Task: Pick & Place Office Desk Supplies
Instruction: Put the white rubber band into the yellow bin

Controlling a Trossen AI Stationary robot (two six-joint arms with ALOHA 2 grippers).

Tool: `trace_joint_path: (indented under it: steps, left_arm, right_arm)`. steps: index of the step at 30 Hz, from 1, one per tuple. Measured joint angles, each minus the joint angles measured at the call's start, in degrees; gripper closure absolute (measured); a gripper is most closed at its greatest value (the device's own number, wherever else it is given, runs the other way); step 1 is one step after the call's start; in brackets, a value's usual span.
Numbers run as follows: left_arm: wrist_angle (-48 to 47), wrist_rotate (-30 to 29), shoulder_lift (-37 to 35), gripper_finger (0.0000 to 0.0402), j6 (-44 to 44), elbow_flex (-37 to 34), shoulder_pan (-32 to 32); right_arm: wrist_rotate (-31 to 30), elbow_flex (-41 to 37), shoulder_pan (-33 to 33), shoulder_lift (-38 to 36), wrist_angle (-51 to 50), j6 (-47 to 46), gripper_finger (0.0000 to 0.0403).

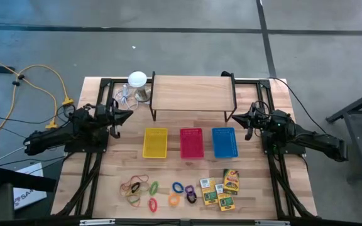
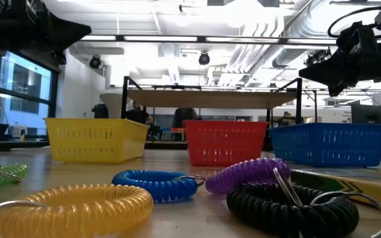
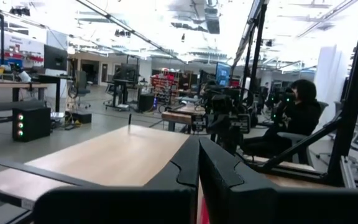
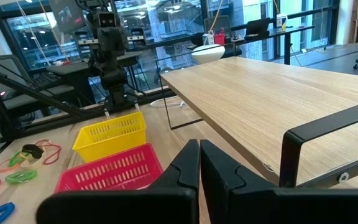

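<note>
The supplies lie near the table's near edge: thin orange, yellow and green rubber bands (image 1: 137, 186), small coiled rings (image 1: 180, 192) and yellow-and-green card boxes (image 1: 222, 188). The low view shows the yellow ring (image 2: 78, 208), blue ring and black ring (image 2: 290, 210) flat on the wood, and the purple ring leaning on the black ring. My left gripper (image 1: 131, 115) hangs shut above the table's left side, beside the shelf's left leg. My right gripper (image 1: 234, 117) hangs shut on the right side, past the blue basket. In the wrist views both the left gripper (image 3: 197, 144) and the right gripper (image 4: 199, 146) hold nothing.
A yellow basket (image 1: 155, 143), a red basket (image 1: 191, 143) and a blue basket (image 1: 225, 142) stand in a row mid-table. Behind them stands a wooden shelf on black legs (image 1: 192, 94). A white round-topped object with a cable (image 1: 137, 80) sits at the far left.
</note>
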State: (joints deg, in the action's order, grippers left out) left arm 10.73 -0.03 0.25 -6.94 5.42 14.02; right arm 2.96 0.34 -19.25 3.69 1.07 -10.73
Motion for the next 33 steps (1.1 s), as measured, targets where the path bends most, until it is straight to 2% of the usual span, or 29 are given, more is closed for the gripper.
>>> trace_joint_path:
  steps: [6,14,21,33]
  left_arm:
    - [-5.3,0.0,1.0,0.0401,0.0,4.5,0.0]
    - [-12.1,0.7,7.5,0.0401,-0.2,12.2,0.0]
    - [-17.1,5.9,14.5,0.0401,-0.5,19.0,0.0]
    - [-29.9,9.8,24.1,0.0401,-1.7,30.2,-0.2]
  right_arm:
    - [0.0,0.0,0.0,0.0,0.0,0.0,0.0401]
    - [0.0,0.0,0.0,0.0,0.0,0.0,0.0401]
    - [0.0,0.0,0.0,0.0,0.0,0.0,0.0401]
    - [0.0,0.0,0.0,0.0,0.0,0.0,0.0401]
